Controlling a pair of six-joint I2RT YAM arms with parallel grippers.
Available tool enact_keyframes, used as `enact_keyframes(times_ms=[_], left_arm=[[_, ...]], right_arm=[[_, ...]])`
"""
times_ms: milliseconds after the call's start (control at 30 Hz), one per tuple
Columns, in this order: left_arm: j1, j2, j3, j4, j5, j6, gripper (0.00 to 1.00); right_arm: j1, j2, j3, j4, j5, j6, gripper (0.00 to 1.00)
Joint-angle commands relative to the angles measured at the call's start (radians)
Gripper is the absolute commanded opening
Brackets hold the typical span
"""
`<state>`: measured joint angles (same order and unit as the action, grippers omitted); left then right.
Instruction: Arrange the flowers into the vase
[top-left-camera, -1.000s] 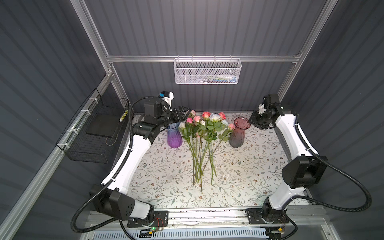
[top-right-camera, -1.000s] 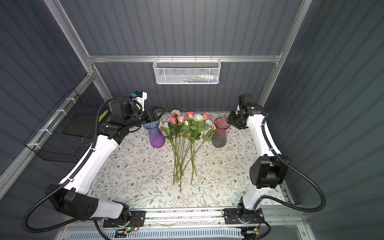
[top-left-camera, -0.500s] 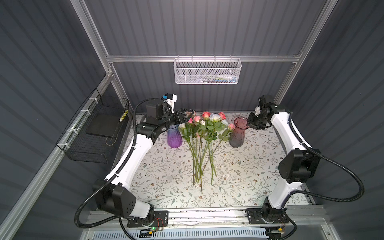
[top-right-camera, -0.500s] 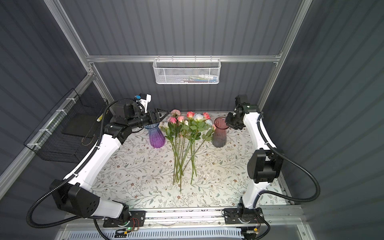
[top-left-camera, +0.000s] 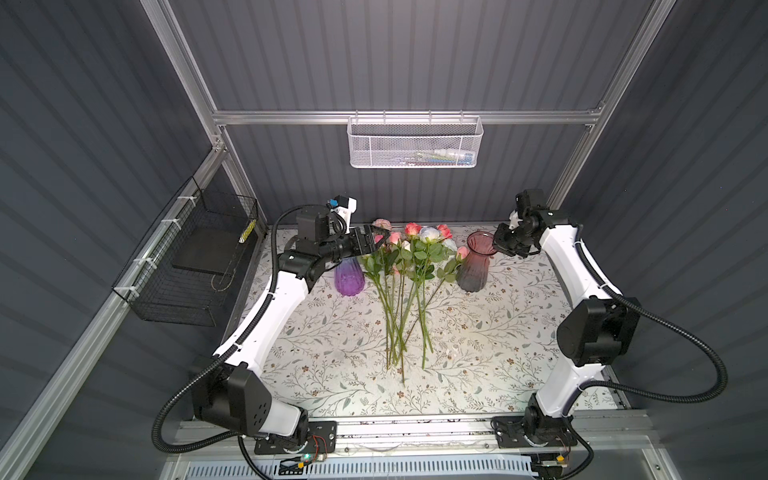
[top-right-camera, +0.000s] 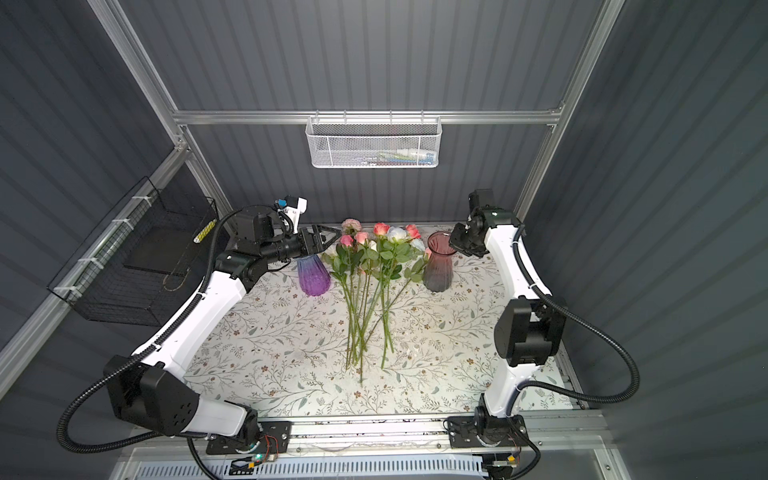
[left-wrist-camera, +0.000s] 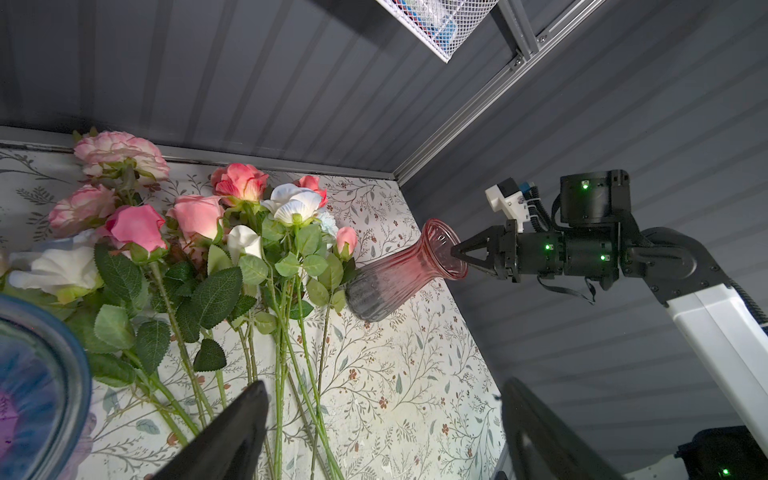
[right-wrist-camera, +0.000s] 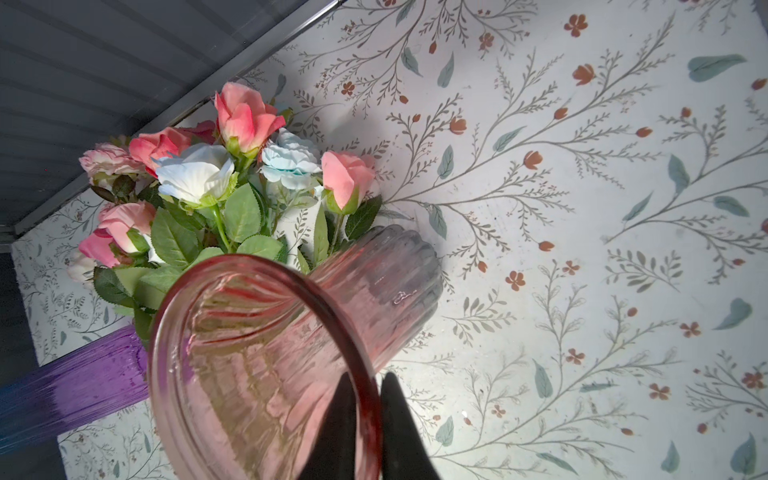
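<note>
**Mia:** What moved?

**Tom:** The right hand (top-left-camera: 498, 243) came over to the pink vase (top-left-camera: 473, 266) and closed up. Before, it was off to the side of the vase. The left hand (top-left-camera: 380, 239) slid closer to the flowers (top-left-camera: 405, 270) and opened a bit more.

**Mia:** Start at the front. What is there?

**Tom:** The desk (top-left-camera: 478, 353) has a leafy pattern. The green stem ends lie nearest to us, in the middle of it. The stems run back in a loose bunch. The pink, white and pale blue heads are at the far end.

**Mia:** Are any in a vase?

**Tom:** No. They all lie flat on the desk, between two vases. The purple vase (top-left-camera: 350, 280) stands to the left of the heads. The pink vase stands just beside them on the right.

**Mia:** And the hands?

**Tom:** The left hand is wide open and holds nothing. It hangs over the purple vase, with its tips by the leftmost flower heads. The right hand pinches the rim of the pink vase, with one finger inside and one outside.

**Mia:** What is behind them?

**Tom:** A white basket (top-left-camera: 415, 143) hangs on the back wall.
</note>
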<state>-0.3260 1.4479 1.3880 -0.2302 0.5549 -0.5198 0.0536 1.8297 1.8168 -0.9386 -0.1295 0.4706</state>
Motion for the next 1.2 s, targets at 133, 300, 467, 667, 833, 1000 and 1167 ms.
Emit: enact_keyframes(times_ms=[133,300,467,667,833,1000,1167], left_arm=[[-0.004,-0.020,-0.006,0.000,0.014,0.022,0.89],[-0.004,-0.025,-0.007,-0.003,0.014,0.024,0.89],[-0.004,-0.032,-0.006,-0.007,0.008,0.022,0.89],[-0.004,-0.034,-0.012,-0.003,0.015,0.014,0.89],[-0.006,-0.035,-0.021,0.023,0.039,-0.015,0.88],[-0.007,-0.025,-0.036,0.065,0.081,-0.080,0.85],[-0.015,0.007,-0.038,0.088,0.116,-0.106,0.84]], right_arm=[[0.012,0.001,-0.014,-0.022,0.022,-0.019,0.03],[0.013,-0.036,-0.029,-0.034,0.017,-0.027,0.00],[0.012,-0.093,-0.053,-0.042,0.022,-0.041,0.00],[0.013,-0.172,-0.142,-0.031,-0.031,-0.027,0.00],[0.013,-0.288,-0.269,-0.020,-0.049,-0.017,0.00],[0.019,-0.438,-0.420,-0.020,-0.074,0.003,0.00],[0.056,-0.520,-0.506,-0.060,-0.074,0.008,0.00]])
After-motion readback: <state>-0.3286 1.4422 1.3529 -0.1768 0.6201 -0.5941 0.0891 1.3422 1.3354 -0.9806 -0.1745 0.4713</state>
